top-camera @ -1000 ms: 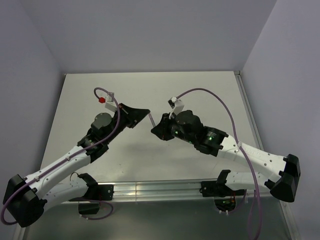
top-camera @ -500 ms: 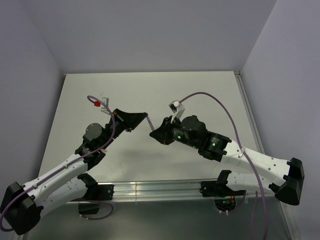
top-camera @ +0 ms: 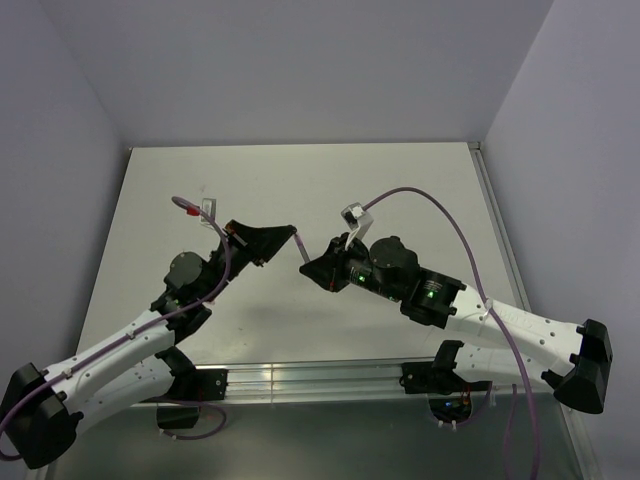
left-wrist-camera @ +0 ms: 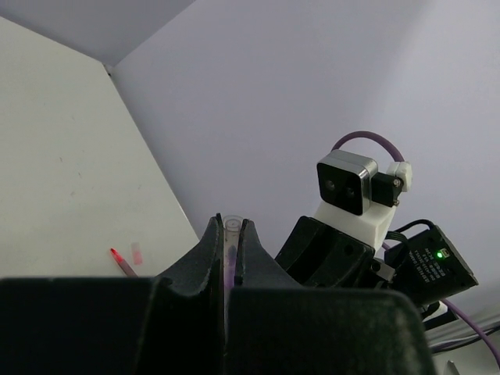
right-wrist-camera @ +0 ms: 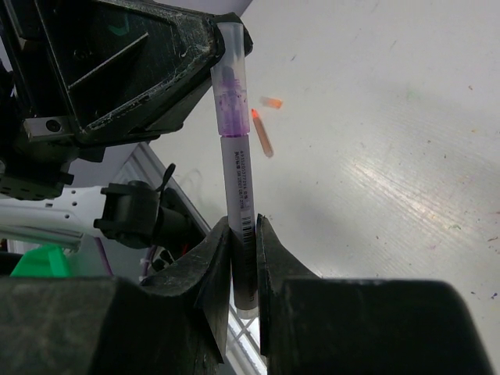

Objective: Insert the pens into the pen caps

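My left gripper is shut on a pale, see-through pen cap, which stands up between its fingertips. My right gripper is shut on the lower barrel of a pale grey pen with a barcode. The pen's purple tip sits inside the cap, and both are held above the table. In the top view a short stretch of the pen shows between the two grippers. A red-orange pen and a pinkish cap lie on the table beneath; both also show in the left wrist view, the pen and the cap.
The white table has walls at the back and both sides. A metal rail runs along the near edge. Purple cables loop over both arms. The other pens and caps are not in view.
The left arm has swung its wrist left and lower while its fingertips stayed near the middle. The right gripper is still shut, and about as much pen shows between the grippers.
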